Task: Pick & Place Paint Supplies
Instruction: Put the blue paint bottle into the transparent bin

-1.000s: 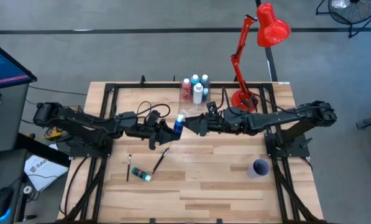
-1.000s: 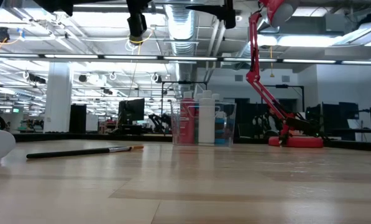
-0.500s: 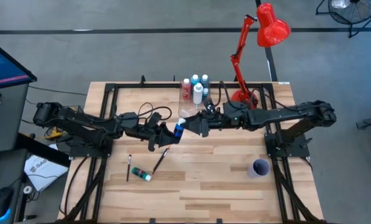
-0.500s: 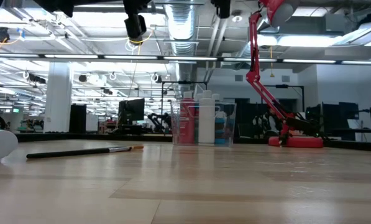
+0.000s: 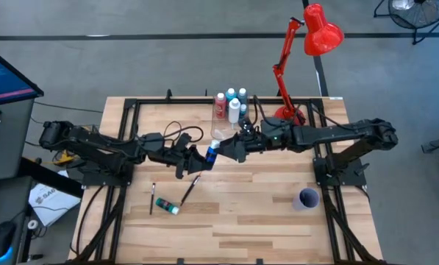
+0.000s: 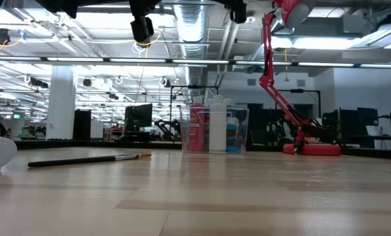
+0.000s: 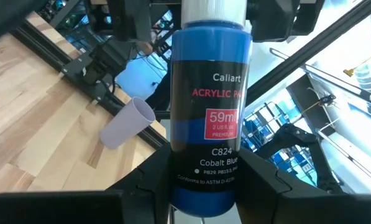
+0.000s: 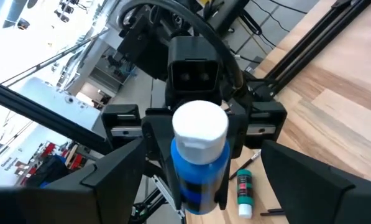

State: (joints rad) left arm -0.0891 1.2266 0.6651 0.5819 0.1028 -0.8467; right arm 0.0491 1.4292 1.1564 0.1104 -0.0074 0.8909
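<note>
Above the middle of the counter [image 5: 278,213], the left hand [image 5: 202,156] grips a cobalt blue paint bottle [image 5: 211,151] by its lower body, held clear of the wood with its white cap pointing toward the right arm. The right hand [image 5: 225,146] sits at the cap end, fingers [image 8: 309,171] spread on both sides of the cap, no contact seen. In the left wrist view the bottle [image 7: 208,106] fills the frame between the dark fingers [image 7: 141,180], with the purple cup [image 7: 127,123] standing on the wood beyond. Near the far edge a clear box [image 5: 232,110] holds a pink-red bottle [image 5: 220,105], a white bottle [image 5: 234,110] and small white-capped blue bottles [image 5: 231,94]. Toward the near left, a paintbrush [image 5: 190,189], a second thin brush [image 5: 152,199] and a blue-green tube [image 5: 167,206] lie on the wood. A red lamp [image 5: 307,44] stands at the far right corner; the cup [image 5: 307,198] is near the right edge.
</note>
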